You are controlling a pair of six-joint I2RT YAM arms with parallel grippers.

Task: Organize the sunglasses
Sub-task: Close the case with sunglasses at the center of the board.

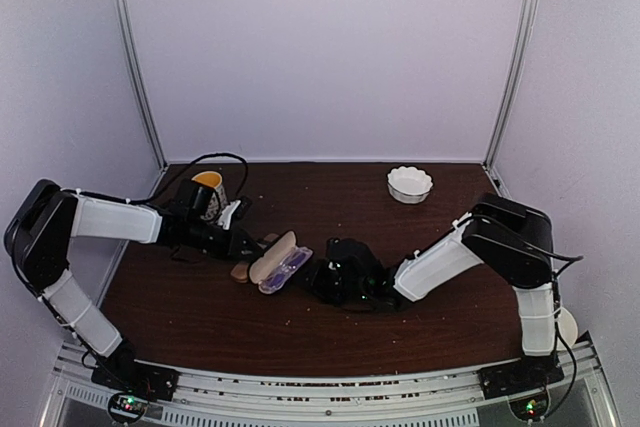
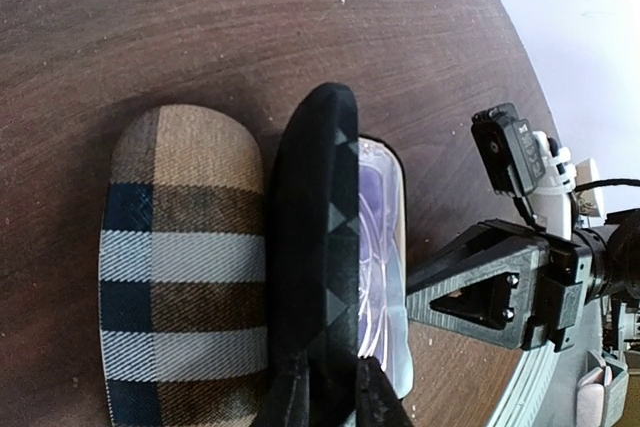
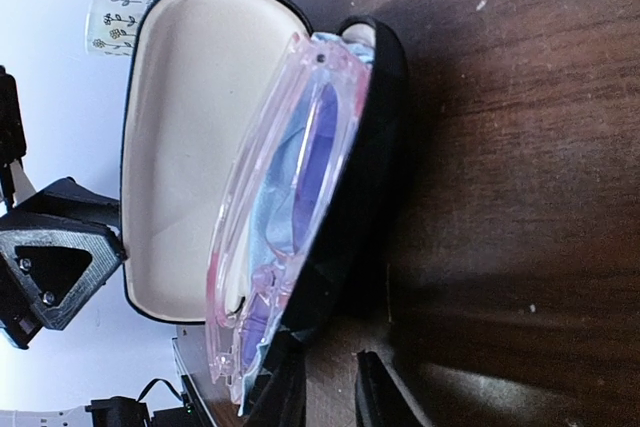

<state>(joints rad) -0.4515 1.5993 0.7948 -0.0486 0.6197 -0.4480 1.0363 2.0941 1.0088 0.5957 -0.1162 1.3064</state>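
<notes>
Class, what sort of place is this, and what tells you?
Probably a robot test booth: plain white walls with metal rails, left arm and right arm mounted at the edge of a wooden table.

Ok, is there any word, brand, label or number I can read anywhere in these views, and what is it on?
No text can be read in any view.
cup: small flower prints with tiny marks, too small to tell if any are lettering.
tan plaid case: check pattern only, no brand showing.
pink-framed glasses: no marking visible on the frame.
</notes>
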